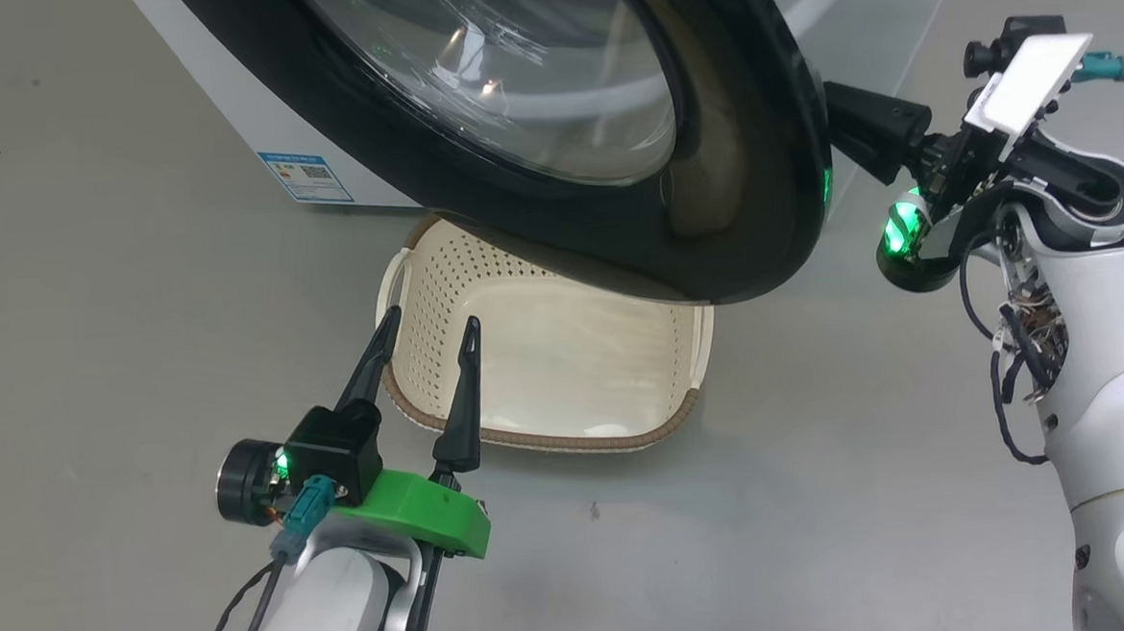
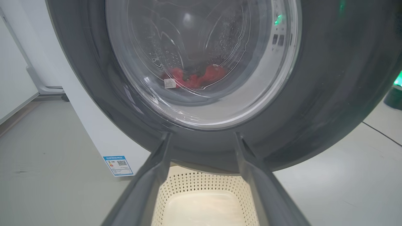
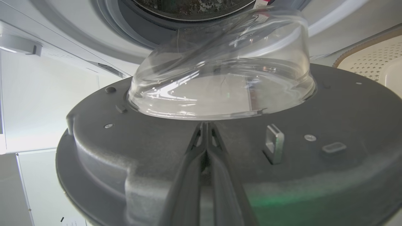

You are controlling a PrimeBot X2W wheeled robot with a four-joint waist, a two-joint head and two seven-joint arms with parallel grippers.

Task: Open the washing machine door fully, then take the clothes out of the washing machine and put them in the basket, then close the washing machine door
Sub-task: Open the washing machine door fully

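The washing machine door stands partly swung out from the white washing machine, its black rim hanging over the far end of the basket. My left gripper is open over the basket's near left rim, holding nothing and pointing at the door's outer face. Through the glass, the red clothes lie in the drum. My right gripper is shut, its tips against the door's black inner side just below the glass bowl. In the head view the door rim hides its fingers.
Grey floor lies all around. A blue label sits low on the washer front. A metal latch hook sticks out of the door's inner side, right of my right fingers. My right arm stands at the right.
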